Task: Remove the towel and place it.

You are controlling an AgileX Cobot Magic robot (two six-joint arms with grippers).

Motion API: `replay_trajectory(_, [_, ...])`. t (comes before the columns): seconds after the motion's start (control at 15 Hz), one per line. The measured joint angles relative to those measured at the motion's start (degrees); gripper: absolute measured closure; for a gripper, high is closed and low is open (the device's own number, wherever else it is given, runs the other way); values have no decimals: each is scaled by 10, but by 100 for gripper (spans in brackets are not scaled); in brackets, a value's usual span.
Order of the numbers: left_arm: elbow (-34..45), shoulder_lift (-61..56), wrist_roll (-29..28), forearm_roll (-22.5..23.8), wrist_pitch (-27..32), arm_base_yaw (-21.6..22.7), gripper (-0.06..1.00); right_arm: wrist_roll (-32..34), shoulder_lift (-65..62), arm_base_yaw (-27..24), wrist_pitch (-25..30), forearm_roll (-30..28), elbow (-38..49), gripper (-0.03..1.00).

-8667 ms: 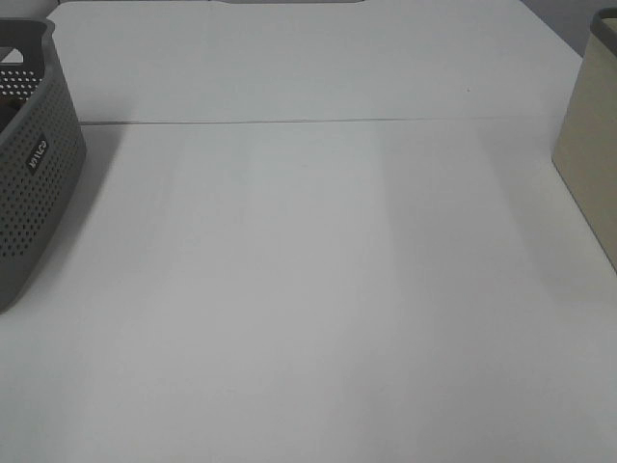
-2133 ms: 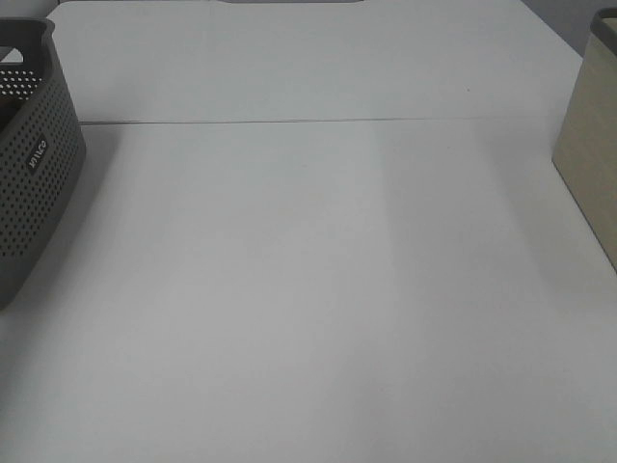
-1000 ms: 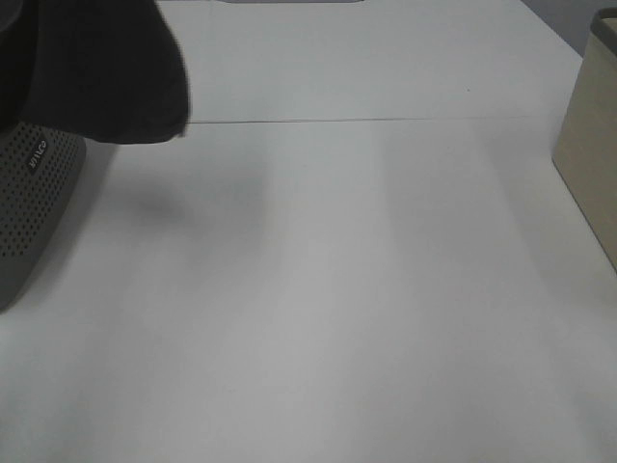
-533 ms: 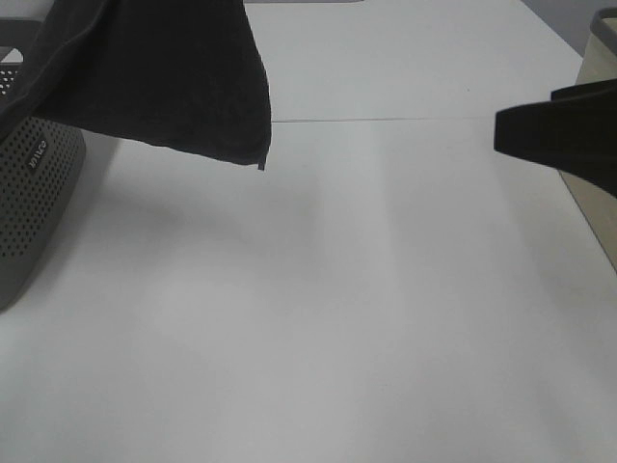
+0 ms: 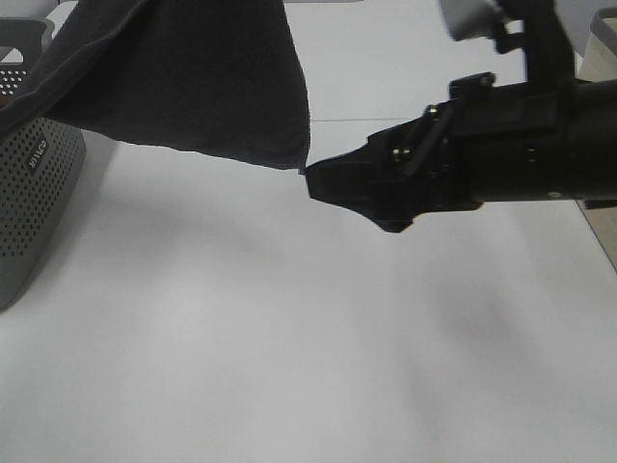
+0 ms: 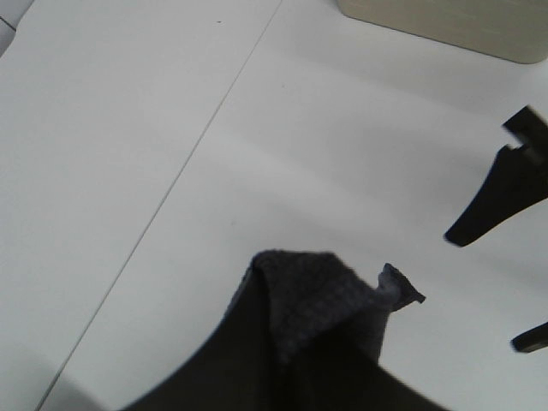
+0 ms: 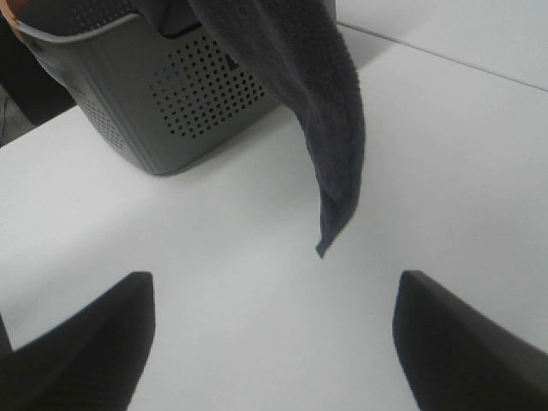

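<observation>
White table (image 5: 241, 367) fills the scene, bare in the middle, with the grey basket (image 5: 34, 193) at its left edge. The towel (image 5: 193, 77) hangs in the air above and beside the basket, mostly lifted out, though one end seems to trail over the basket's rim. The left gripper has cloth only across the lower part of its wrist view; its jaws are closed, probably on the towel's upper edge. The right gripper (image 7: 274, 342) reaches across with jaws spread wide and empty, its tips just beside the towel's dangling lower corner. Removal looks well under way. Left to do, I judge: catch that free corner, clear the basket, and lay the towel on the table.
</observation>
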Motion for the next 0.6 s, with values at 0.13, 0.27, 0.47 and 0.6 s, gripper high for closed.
replay_trajectory(0.13, [0, 0, 0, -25, 0, 0, 94, -2, 49, 35, -30, 1, -40, 22])
replay_trajectory(0.27, [0, 0, 0, -39, 0, 0, 94, -2, 91, 37, -29, 5, -86, 22])
replay_trajectory(0.47, [0, 0, 0, -49, 0, 0, 94, -3, 125, 37, 15, 9, -127, 23])
replay_trajectory(0.6, [0, 0, 0, -49, 0, 0, 94, -3, 140, 37, 30, 9, -129, 32])
